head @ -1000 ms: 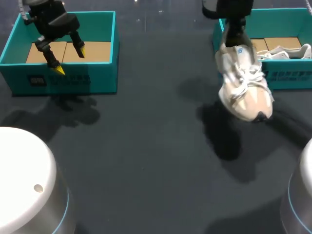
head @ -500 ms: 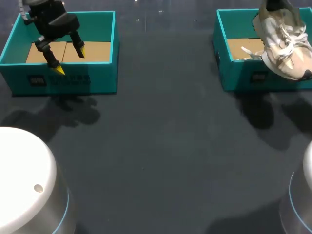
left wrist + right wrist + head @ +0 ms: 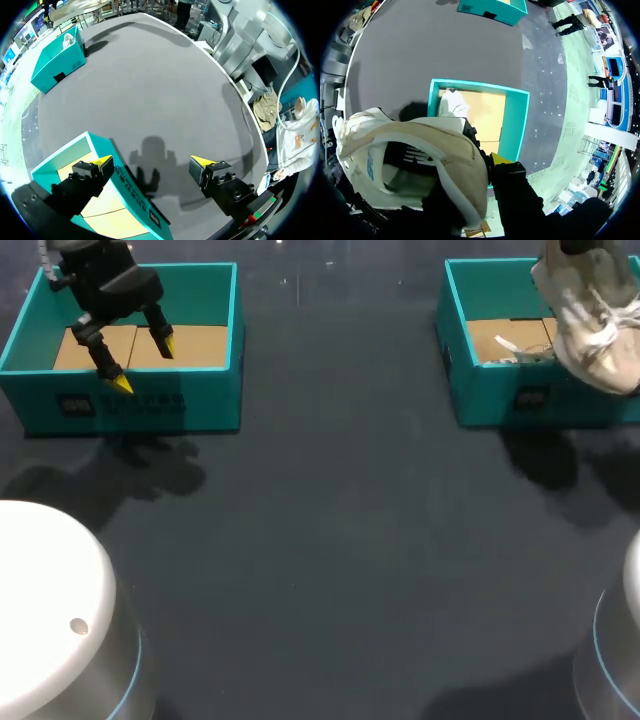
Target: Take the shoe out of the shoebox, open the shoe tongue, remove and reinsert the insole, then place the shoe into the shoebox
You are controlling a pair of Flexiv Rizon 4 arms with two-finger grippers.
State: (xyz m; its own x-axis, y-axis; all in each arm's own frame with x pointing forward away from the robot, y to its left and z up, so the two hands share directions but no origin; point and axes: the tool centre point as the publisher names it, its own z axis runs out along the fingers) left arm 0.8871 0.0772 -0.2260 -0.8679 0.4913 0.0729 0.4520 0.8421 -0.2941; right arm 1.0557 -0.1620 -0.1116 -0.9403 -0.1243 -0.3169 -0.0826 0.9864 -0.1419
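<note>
Dark grey counter, two teal boxes on it. Right jaws are clamped on the shoe at its heel collar. One yellow tip sits against the outside of the collar, and the other is hidden inside the shoe. The shoe hangs tilted above the right box, clear of it as far as I can tell. Something white lies in a corner of that box. Left jaws are spread wide with nothing in them, hovering over the front wall of the left box. One side is above its cardboard floor, the other out over the counter.
</note>
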